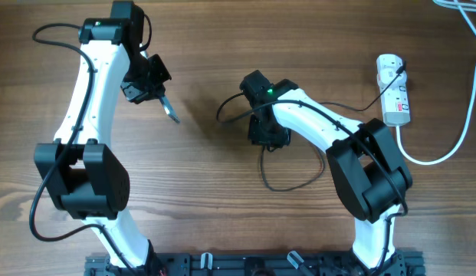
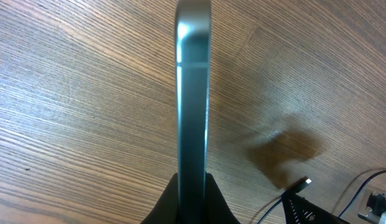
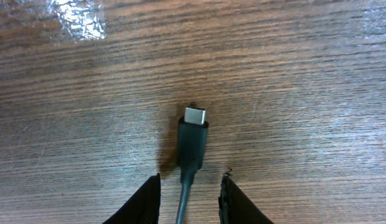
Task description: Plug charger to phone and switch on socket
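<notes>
My left gripper [image 1: 159, 93] [image 2: 193, 190] is shut on the phone [image 1: 171, 113] [image 2: 193, 93] and holds it edge-on above the table, so its screen is hidden. The charger's black cable [image 1: 287, 184] loops on the table, and its connector plug [image 3: 193, 140] lies on the wood. The plug also shows in the left wrist view [image 2: 299, 185]. My right gripper [image 1: 267, 138] [image 3: 191, 177] is low over the table, its fingers apart on either side of the cable just behind the plug, with a gap on each side. The white socket [image 1: 393, 90] lies at the far right, with something plugged into its top.
The socket's thick white cord [image 1: 452, 146] curves along the right edge of the table. Both arm bases stand at the front edge. Bare wood lies between the two grippers.
</notes>
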You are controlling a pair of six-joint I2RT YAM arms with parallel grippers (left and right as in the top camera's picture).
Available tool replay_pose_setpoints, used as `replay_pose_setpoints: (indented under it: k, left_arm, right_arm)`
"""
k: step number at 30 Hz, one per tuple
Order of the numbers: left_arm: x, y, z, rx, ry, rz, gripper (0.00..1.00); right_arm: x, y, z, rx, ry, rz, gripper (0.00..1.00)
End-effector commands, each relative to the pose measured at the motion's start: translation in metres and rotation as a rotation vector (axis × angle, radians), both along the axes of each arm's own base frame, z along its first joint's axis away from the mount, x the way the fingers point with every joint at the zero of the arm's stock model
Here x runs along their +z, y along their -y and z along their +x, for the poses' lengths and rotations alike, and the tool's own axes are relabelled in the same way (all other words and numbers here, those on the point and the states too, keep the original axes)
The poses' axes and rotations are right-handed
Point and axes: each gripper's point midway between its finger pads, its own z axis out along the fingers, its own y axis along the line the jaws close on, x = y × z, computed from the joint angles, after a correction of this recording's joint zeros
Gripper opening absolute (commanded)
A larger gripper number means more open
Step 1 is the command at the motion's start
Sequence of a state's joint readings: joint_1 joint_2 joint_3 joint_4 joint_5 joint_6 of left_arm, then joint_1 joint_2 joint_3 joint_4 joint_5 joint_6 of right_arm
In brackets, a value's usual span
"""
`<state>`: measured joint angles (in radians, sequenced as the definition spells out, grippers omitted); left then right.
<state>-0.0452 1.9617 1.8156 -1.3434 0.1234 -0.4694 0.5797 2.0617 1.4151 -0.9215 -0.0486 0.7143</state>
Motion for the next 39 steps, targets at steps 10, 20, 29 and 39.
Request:
replay_pose_setpoints:
  k: [10, 20, 29, 39]
  left_arm:
    - [0.016, -0.001, 0.001, 0.011, 0.043, 0.009, 0.04]
    - [0.016, -0.001, 0.001, 0.011, 0.045, 0.009, 0.04]
    - [0.017, 0.0, 0.003, 0.011, 0.051, 0.005, 0.04]
    - [0.017, 0.0, 0.003, 0.011, 0.051, 0.005, 0.04]
  right_arm:
    - [-0.007, 0.006, -0.006, -0.015, -0.024, -0.043, 0.28]
    - [-0.016, 0.008, -0.009, -0.015, -0.023, -0.042, 0.33]
    - [-0.03, 0.013, -0.018, -0.016, -0.039, -0.046, 0.24]
    - [-0.03, 0.008, -0.018, -0.016, -0.042, -0.023, 0.14]
